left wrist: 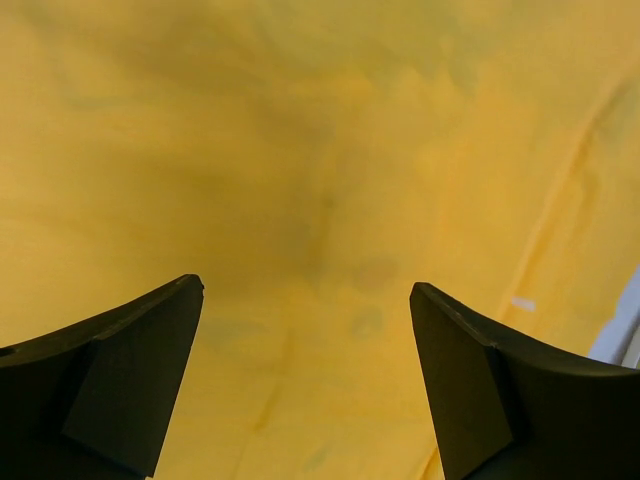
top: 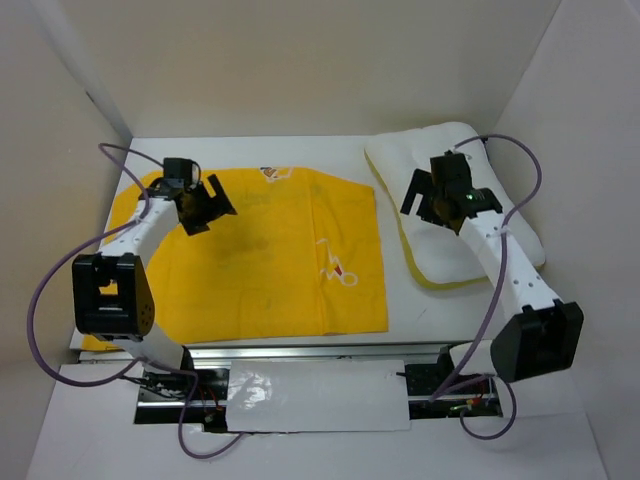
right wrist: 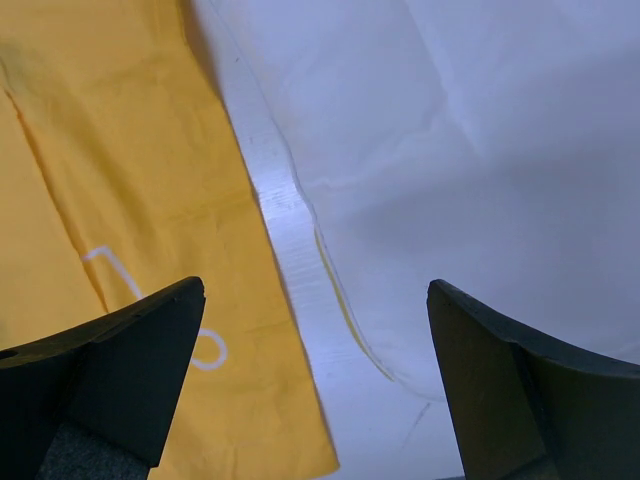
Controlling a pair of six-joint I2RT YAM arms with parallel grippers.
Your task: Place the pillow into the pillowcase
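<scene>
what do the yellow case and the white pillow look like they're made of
Pillowcase: thin fabric, perhaps cotton or polyester, matte; it lies flat with soft creases and faint print showing through. Pillow: soft white fabric shell over puffy filling, matte; it bulges and dimples, with a yellowish seam along its edge.

Pillowcase (top: 270,270) print, perhaps lettering, illegible

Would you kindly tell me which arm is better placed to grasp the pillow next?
Right, probably. The right gripper hangs open over the edge of the pillow that faces the pillowcase, while the left gripper is open above the pillowcase, well away from the pillow.
</scene>
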